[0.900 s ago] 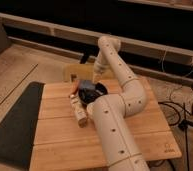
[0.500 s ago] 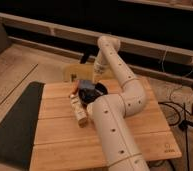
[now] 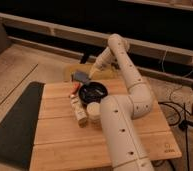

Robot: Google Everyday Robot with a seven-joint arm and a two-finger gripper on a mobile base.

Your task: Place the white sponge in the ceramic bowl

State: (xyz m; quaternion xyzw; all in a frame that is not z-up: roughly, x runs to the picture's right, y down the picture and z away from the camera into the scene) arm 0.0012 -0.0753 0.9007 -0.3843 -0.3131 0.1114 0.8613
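My gripper (image 3: 92, 75) hangs at the end of the white arm, over the back edge of the wooden table (image 3: 55, 135). It is just behind a dark round bowl (image 3: 93, 92) and next to a flat greyish rectangular pad (image 3: 81, 76), which may be the sponge. The pad is up in the air just left of the gripper. I cannot tell whether the gripper touches the pad.
A small white round cup (image 3: 93, 111) and a tan bottle lying down (image 3: 79, 111) sit in front of the bowl. A red-tipped item (image 3: 74, 92) lies left of the bowl. A dark mat (image 3: 12, 125) lies left of the table. Cables (image 3: 182, 107) trail at the right.
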